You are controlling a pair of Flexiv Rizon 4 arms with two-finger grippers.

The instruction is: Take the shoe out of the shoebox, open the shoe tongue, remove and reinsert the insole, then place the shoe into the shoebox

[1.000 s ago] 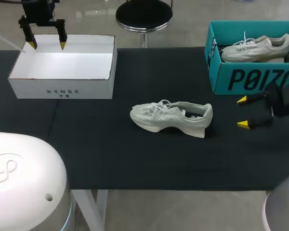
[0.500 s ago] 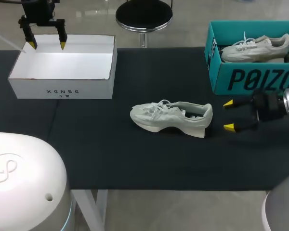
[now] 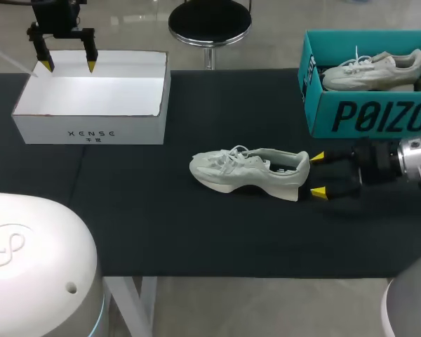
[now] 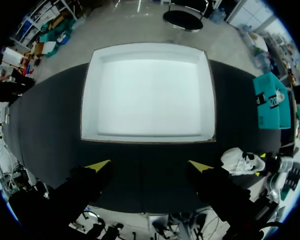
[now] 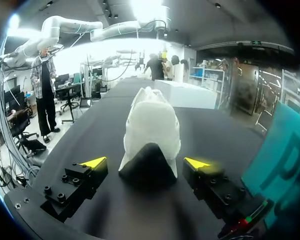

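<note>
The pale sneaker (image 3: 249, 170) is found upright on the black table (image 3: 196, 232), long axis crosswise, heel turned to the nearer right gripper (image 3: 317, 174), which is held low and level, fingers spread just short of the heel; the left gripper (image 3: 68, 66) is held open-fingered over the white shoebox (image 3: 91, 130).

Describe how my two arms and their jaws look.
Both arms end in black jaws with bright yellow wedge tips. The right arm has a silver-white round link behind a black wrist. The left arm shows only black hardware. White domed bases carry a pale blue ring.
</note>
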